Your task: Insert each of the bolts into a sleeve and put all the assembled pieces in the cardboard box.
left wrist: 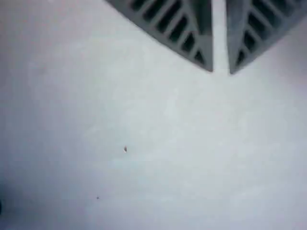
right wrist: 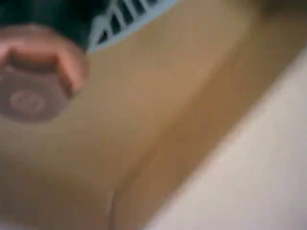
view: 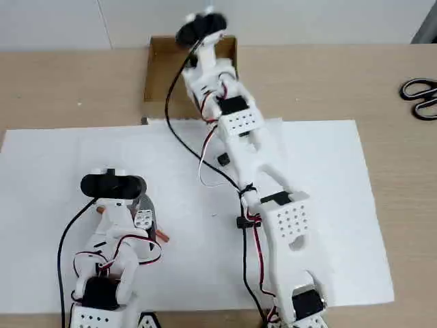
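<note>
The cardboard box [view: 156,68] stands at the table's far edge. My right gripper [view: 199,49] hangs over it on an outstretched arm. In the right wrist view an orange piece with a round grey end [right wrist: 33,81] sits at the ribbed finger [right wrist: 124,19], just above the box floor [right wrist: 158,110]; it looks held. My left gripper [view: 146,213] rests low over the white paper [view: 54,171] at the near left. Its grey fingers [left wrist: 192,33] stand almost together with nothing between them. A small orange piece [view: 162,236] lies on the paper beside it.
Scissors [view: 420,96] lie at the far right on the wooden table. A small dark piece [view: 222,160] sits on the paper beside the right arm. Black cables trail from both arms across the sheet.
</note>
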Controlling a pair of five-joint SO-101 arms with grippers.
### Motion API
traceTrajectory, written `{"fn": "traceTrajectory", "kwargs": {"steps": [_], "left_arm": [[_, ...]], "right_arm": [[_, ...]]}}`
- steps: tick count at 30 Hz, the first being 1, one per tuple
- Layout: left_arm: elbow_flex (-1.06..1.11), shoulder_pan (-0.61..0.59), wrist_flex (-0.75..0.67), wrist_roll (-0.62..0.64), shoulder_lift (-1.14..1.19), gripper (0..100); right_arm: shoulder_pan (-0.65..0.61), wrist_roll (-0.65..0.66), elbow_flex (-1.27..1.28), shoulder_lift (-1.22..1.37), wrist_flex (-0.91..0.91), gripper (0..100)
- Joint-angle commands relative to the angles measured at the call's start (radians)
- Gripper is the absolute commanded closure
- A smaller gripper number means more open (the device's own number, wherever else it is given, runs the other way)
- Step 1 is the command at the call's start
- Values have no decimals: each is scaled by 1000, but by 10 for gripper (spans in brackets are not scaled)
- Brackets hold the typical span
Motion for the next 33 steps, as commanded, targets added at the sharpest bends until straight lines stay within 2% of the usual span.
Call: {"fn": "traceTrajectory", "kwargs": {"steps": [1,4,9,11,18,24,27,33], "left_arm": [[-7,-5,-21,-2,-9,994],[-7,-5,-20,-2,-9,994],[-7,-5,-20,-2,-9,994],[-7,-5,-20,-2,-9,994],[-7,-5,-20,-2,-9,994],[-7,-5,-20,-2,-9,994],[-7,-5,-20,-2,-9,994],[-7,-5,-20,-2,-9,994]], "right_arm": [[-18,48,-72,-5,-16,994],[-31,74,-72,4,56,965],[-35,72,-78,2,145,798],[-33,74,-78,-1,147,768],[-35,75,-78,-165,266,768],[-35,71,-78,-282,489,768],[-36,68,-78,-326,656,768],[-31,-132,-78,-354,963,768]]}}
